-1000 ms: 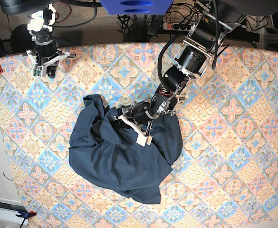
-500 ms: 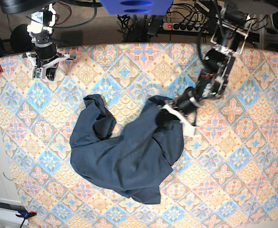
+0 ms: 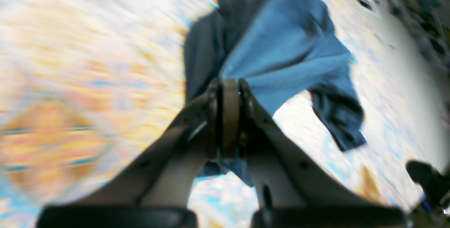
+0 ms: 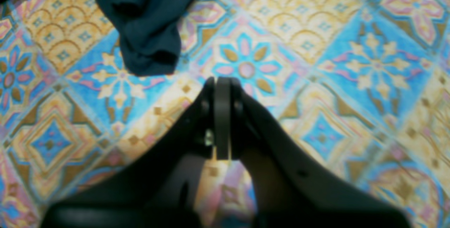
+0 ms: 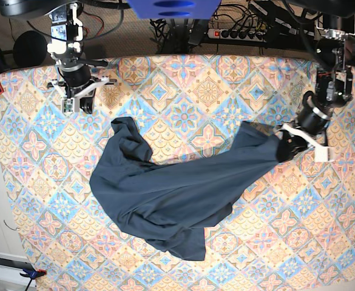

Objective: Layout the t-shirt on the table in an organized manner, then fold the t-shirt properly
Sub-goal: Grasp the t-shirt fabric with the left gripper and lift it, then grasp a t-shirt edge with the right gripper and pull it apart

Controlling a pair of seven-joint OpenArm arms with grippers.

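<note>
The t-shirt (image 5: 165, 194) lies on the table (image 5: 37, 176), with its bulk left of centre in the base view and one portion drawn out as a long taut band toward that view's right side. The bulk is rumpled, with a folded lobe at the upper left and a loose corner at the lower middle. The stretched end terminates at the left gripper (image 5: 284, 147), whose jaws are closed on the fabric; in the left wrist view the cloth (image 3: 281, 52) fans out from between the closed fingertips of the left gripper (image 3: 230, 87), and the surrounding table surface is heavily blurred. The right gripper (image 5: 74, 104) is positioned over the upper-left area of the table, apart from the garment. In the right wrist view the right gripper (image 4: 221, 84) has its jaws pressed together with nothing between them, above the patterned cloth, and a rounded fold of the t-shirt (image 4: 147, 27) lies near but not touching it. Cables and a power strip (image 5: 238, 33) sit beyond the far table edge.
</note>
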